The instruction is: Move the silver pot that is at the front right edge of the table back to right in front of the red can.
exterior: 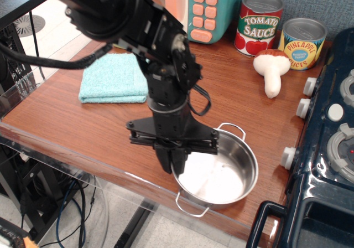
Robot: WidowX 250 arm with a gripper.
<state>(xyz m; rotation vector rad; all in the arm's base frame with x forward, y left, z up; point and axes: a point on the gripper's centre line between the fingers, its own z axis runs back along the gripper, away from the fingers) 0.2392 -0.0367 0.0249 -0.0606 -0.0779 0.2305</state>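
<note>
Brown wood filled most of the view, the table (66, 120) ending in a clear plastic rim at its front edge. Near the front right corner sat the silver pot (221, 173), one wire handle poking over the front edge and the other pointing toward the back. The black gripper (172, 162) came straight down at the pot's left rim, its two fingers drawn close together with the thin wall apparently pinched between them, so it looked clamped on the rim.

Well apart from the pot, at the back right of the table, stood the red can (259, 24), with a yellow can (301, 43) just to its right and a toy mushroom (271, 71) lying in front of the two. A folded blue towel (110, 79) lay toward the left, and a dark toy stove (332, 148) ran along the right edge.

By my reading the grasp was made and the carry was the step in hand. The next move called for drawing the pot back toward the rear edge, stopping on the bare wood directly before the red can and keeping left of the mushroom.
</note>
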